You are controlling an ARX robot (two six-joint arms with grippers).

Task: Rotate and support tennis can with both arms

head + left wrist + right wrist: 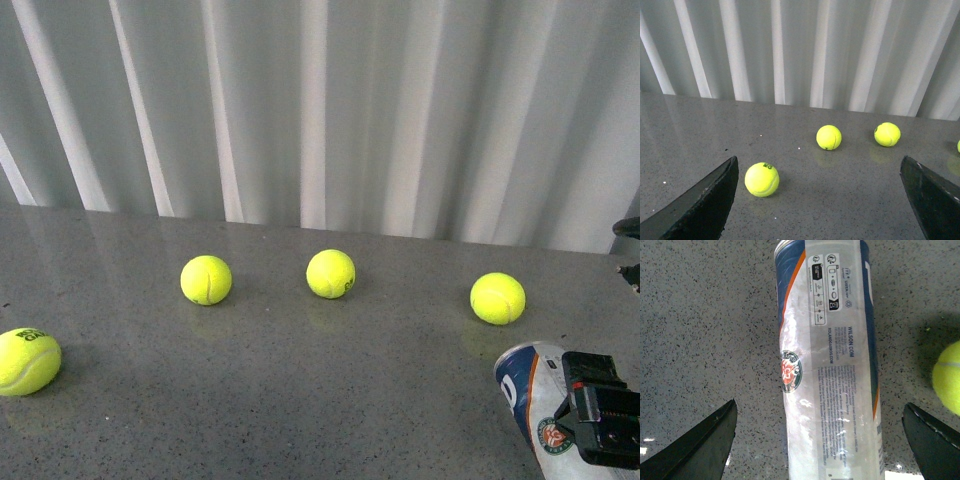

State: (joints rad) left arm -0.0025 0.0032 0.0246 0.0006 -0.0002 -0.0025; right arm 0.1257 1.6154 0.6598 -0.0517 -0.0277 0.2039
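Toward the near right corner of the tabletop [300,400], a tennis can [530,400] seems to lie on its side, though only its far end shows in the front view and the tilt is hard to judge. It is a long cylinder of clear, glossy plastic that catches bright glints. A printed label wraps it in white, dark blue and an orange stripe, with a round red and green emblem and blocks of small black text. Its rim end is a thin metal ring. The tabletop is grey, stone-like and finely speckled in black and white, smooth enough to give faint reflections. The right claw [819,405] is spread wide and has hold of nothing. Its two matt black, wedge-shaped fingers [700,450] stand on either side of the can, with bare tabletop showing in both gaps, so the can runs lengthwise between them, untouched. The left claw [819,159] is likewise spread wide and empty, over the left part of the tabletop well apart from the can. Four fuzzy yellow-green tennis balls [330,273] rest on the surface: three in a loose row nearer the far edge, and one by the left edge. The rightmost ball sits near the can's far end. Beyond the far edge hangs a pale curtain [320,100] in soft vertical folds.
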